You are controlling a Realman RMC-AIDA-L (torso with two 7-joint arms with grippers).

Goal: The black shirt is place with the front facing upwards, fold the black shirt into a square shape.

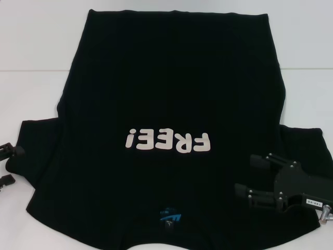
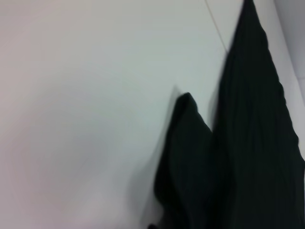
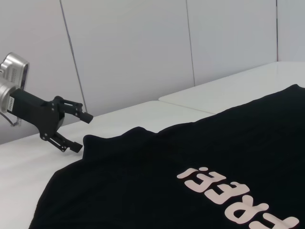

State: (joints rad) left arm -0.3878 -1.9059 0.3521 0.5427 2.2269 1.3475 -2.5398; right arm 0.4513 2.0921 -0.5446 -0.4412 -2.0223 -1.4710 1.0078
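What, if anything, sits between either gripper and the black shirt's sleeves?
Nothing visible does. The black shirt lies flat, print up, on the white table. The left gripper is open just beside the shirt's left sleeve; the right gripper is open over the right sleeve side. No other object lies on the cloth.

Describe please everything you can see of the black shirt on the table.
The black shirt is soft plain cloth, spread flat and front up on the white table, collar nearest the robot. A white "FREE!" print reads upside down from the head camera, and a small blue neck label shows at the collar. Both short sleeves lie out sideways. The open right end effector hovers over the right sleeve; the open left end effector waits beside the left sleeve.
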